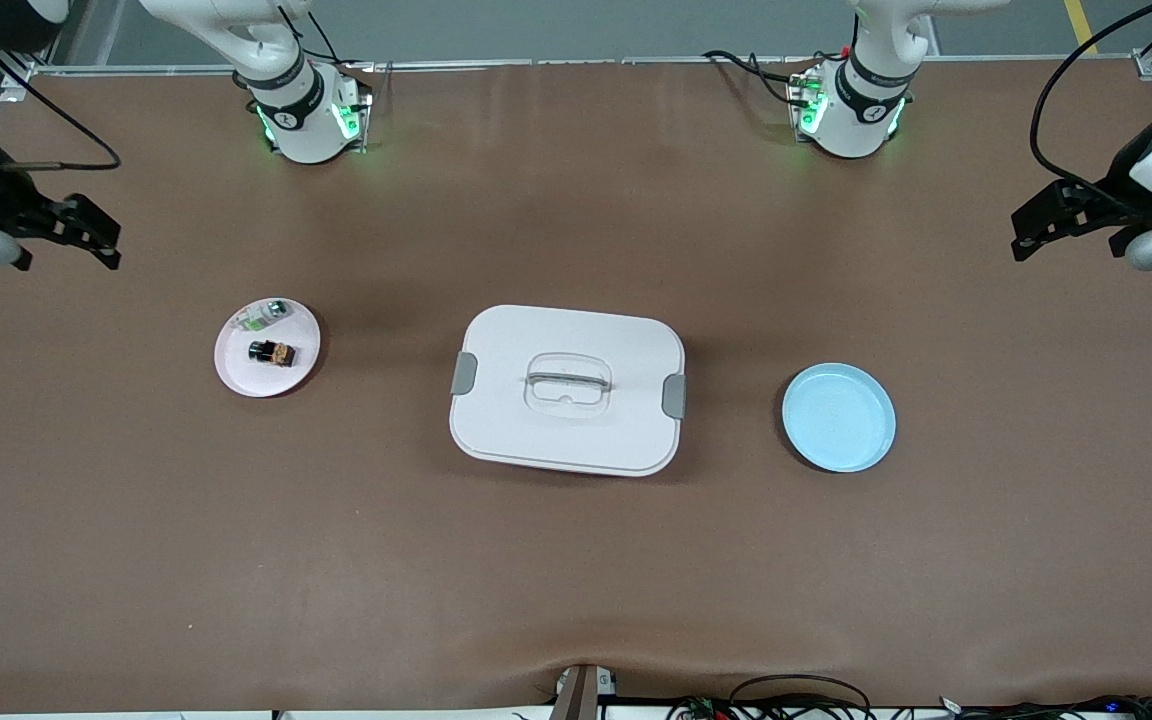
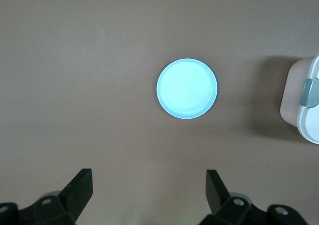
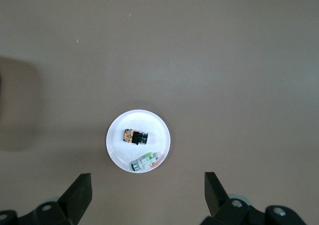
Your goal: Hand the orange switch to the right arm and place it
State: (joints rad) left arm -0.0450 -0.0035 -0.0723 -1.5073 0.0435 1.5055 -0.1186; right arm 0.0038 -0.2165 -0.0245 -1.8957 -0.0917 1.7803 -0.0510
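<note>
The orange switch (image 1: 272,352) (image 3: 135,136) is a tiny black block with orange markings. It lies on its side on a small white plate (image 1: 241,378) (image 3: 144,121) toward the right arm's end of the table. My right gripper (image 1: 101,240) (image 3: 148,181) hangs open and empty over the bare table at that end, apart from the plate. My left gripper (image 1: 1026,233) (image 2: 149,177) hangs open and empty over the left arm's end, with a light blue plate (image 1: 839,417) (image 2: 187,89) in its wrist view.
A small green-and-white part (image 1: 266,315) (image 3: 145,161) shares the white plate with the switch. A white lidded container (image 1: 568,390) (image 2: 304,105) with grey side clips sits mid-table between the two plates. The blue plate holds nothing.
</note>
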